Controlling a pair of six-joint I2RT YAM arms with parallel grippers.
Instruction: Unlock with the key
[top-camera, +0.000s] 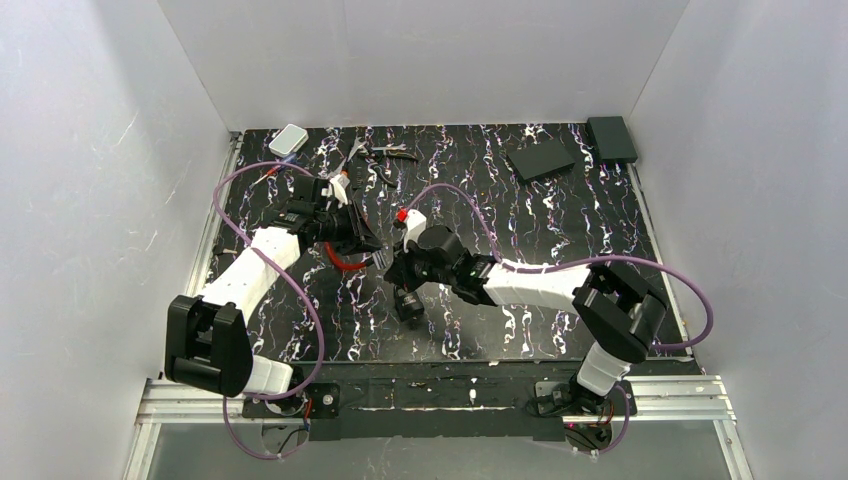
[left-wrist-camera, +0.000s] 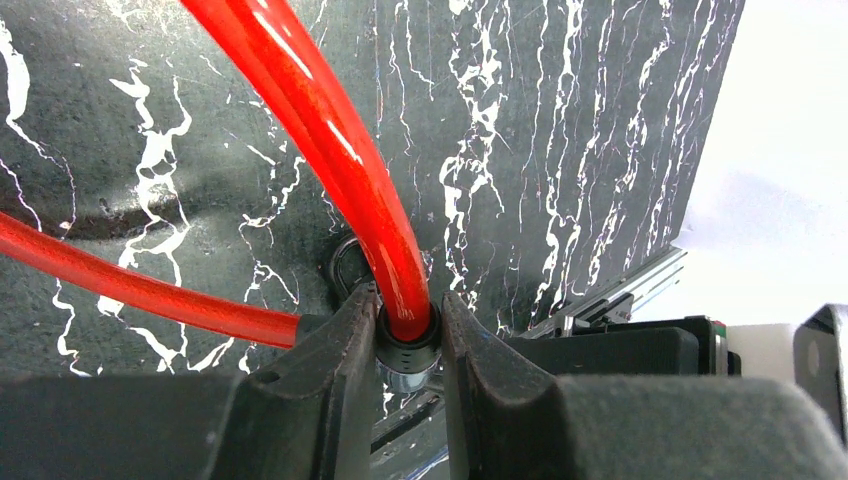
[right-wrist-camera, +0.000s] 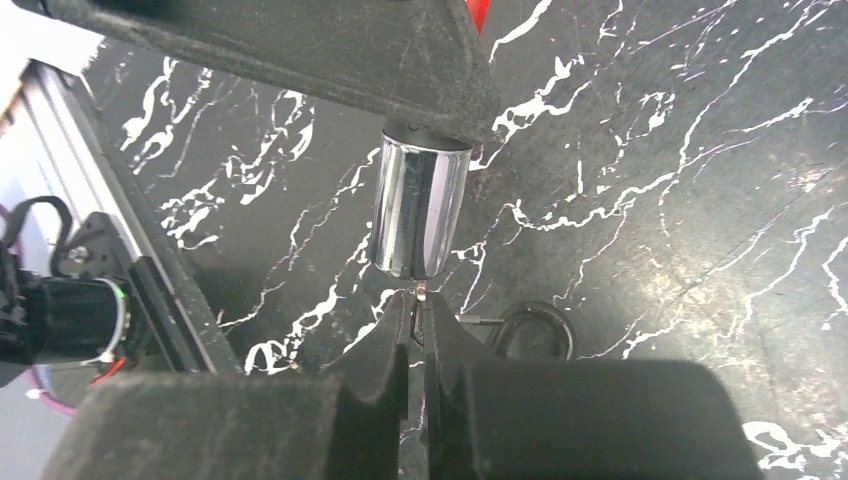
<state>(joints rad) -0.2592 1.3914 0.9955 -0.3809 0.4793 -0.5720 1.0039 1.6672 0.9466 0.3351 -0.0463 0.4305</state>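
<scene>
Only the right wrist view shows the key (right-wrist-camera: 421, 293) pinched tight in the right tool (right-wrist-camera: 420, 326), its tip at the chrome face of the one lock (right-wrist-camera: 420, 205). The left wrist view shows the left tool (left-wrist-camera: 408, 322) clamped on that lock's collar, with one red cable (left-wrist-camera: 330, 130) looping over the table (left-wrist-camera: 560, 120).

Clearance: centre crowded, far right field open.
Left pincer (top-camera: 368, 243) and right pincer (top-camera: 392, 262) meet nose to nose at the middle of the counter (top-camera: 560, 215); the red cable lock (top-camera: 345, 263) loops beneath them, blocking low passage. The far edge carries a white box (top-camera: 288, 138), black plate (top-camera: 540, 160) and black box (top-camera: 611, 138); bare counter lies between the plate and the right arm.
</scene>
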